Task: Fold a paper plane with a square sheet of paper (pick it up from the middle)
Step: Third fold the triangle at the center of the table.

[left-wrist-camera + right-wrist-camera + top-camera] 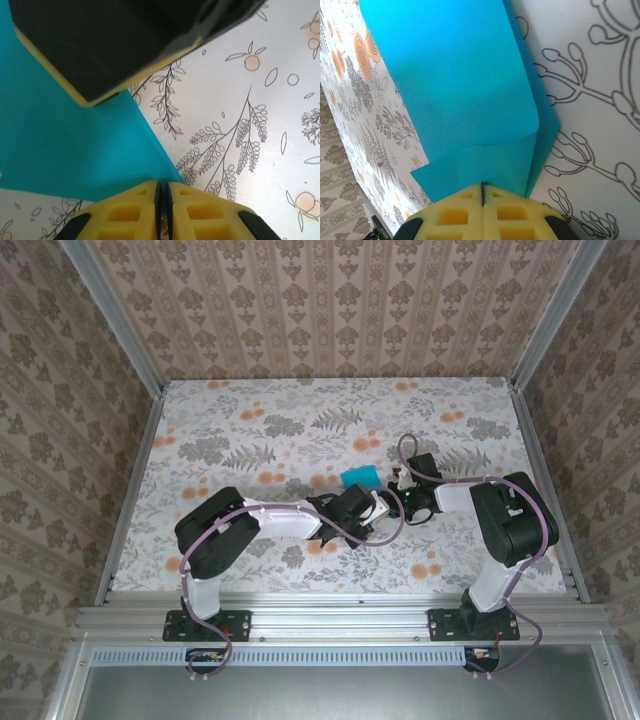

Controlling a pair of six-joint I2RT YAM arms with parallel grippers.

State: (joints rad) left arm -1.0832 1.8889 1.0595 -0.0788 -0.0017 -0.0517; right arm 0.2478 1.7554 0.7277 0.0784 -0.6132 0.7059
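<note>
Your left fingers [150, 195] are slightly apart at a corner of the sheet [75, 140], but it's unclear whether they hold it. If they don't, the sheet, mid-tabletop [250, 420] between both arms, may slide or crease crooked should your right fingers [472, 197], pinching its curled flap, pull. Its long axis seems left-to-right, and no nose shows yet.

We see the square sheet of paper [360, 476], plain teal-blue, sitting near the middle of the table [250, 410]; it bends over itself, one edge pinched in the right claw [482, 189].
</note>
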